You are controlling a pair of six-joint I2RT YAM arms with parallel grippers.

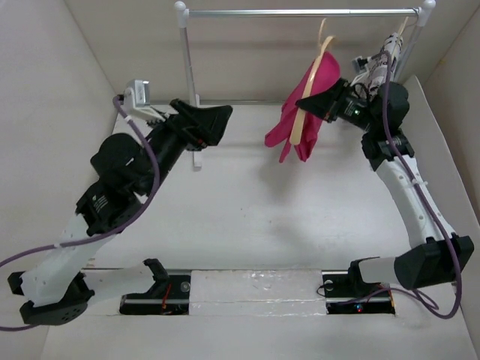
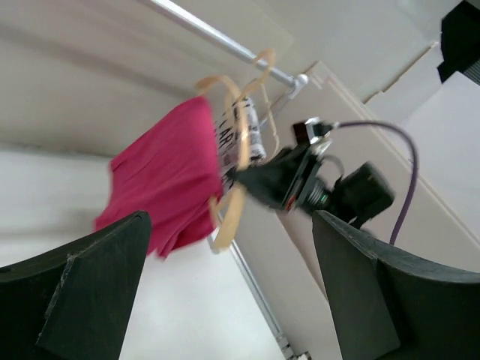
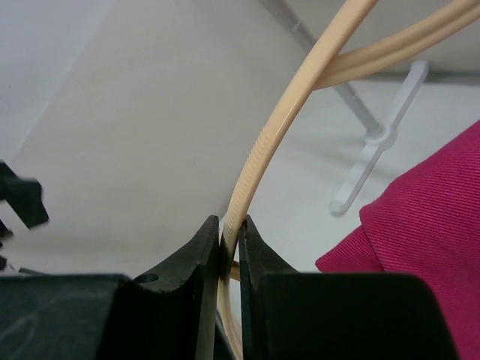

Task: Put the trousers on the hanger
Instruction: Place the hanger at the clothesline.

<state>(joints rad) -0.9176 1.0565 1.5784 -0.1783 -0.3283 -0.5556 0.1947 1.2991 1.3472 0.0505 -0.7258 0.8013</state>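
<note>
Though unclear overhead, right wrist shows hanger (image 3: 259, 150) pinched.

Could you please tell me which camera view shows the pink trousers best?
The left wrist view: the trousers hang draped over the hanger, almost whole. The top view shows them smaller, beside the right hand. The right wrist view catches only one corner.

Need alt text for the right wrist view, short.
The right pincer is shut on the thin tan hanger, whose bow curves up and right out of frame. Magenta trousers fill the lower right, and a white rail foot stands behind.
</note>
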